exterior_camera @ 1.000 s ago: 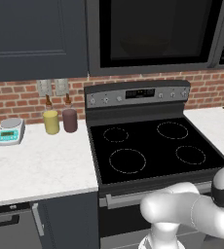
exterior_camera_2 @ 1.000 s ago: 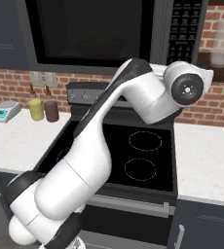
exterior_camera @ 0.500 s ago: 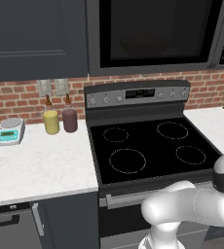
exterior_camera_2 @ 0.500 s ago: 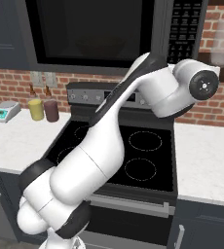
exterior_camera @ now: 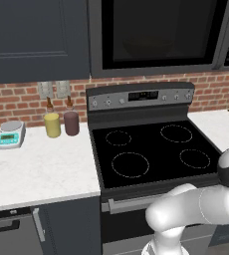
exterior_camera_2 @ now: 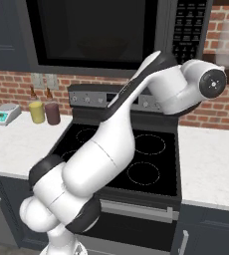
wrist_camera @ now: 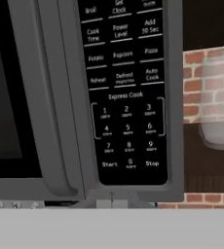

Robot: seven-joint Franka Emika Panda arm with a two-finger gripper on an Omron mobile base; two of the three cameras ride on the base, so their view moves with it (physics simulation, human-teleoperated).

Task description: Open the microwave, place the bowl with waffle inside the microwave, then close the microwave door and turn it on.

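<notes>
— Jars first: what is sitting on the bench (exterior_camera: 42, 169) to the left of the stove (exterior_camera: 151, 152)?

— Two of them are standing just beside each other against the brick wall, a yellow jar (exterior_camera: 52, 124) and a maroon jar (exterior_camera: 71, 123). What they are holding, I cannot tell from here. A small scale (exterior_camera: 11, 134) is resting further left on the same bench.

— And the microwave (exterior_camera: 161, 35)?

— It is hanging above the stove with the microwave door (exterior_camera_2: 94, 32) lying shut. Behind the black glass something dim and rounded is showing, too dark to name, so I am not calling it the bowl.

— Where are the fingers (wrist_camera: 111, 200) pointing?

— The arm is reaching up and to the right, and from the hand's camera the fingers are sitting pinched together, gripping nothing. Right above them the button panel (wrist_camera: 126, 92) is facing the hand, with the Start key (wrist_camera: 109, 165) just up from the tips and the Stop key (wrist_camera: 152, 164) off to its right. Whether the tips are touching the panel, I cannot tell. The curved handle (wrist_camera: 46, 97) is running down just left of the panel.

— Anything to the right of the microwave?

— A pale, see-through jar (wrist_camera: 220, 104) is standing there in front of the brick; its contents are too blurred to tell.
</notes>
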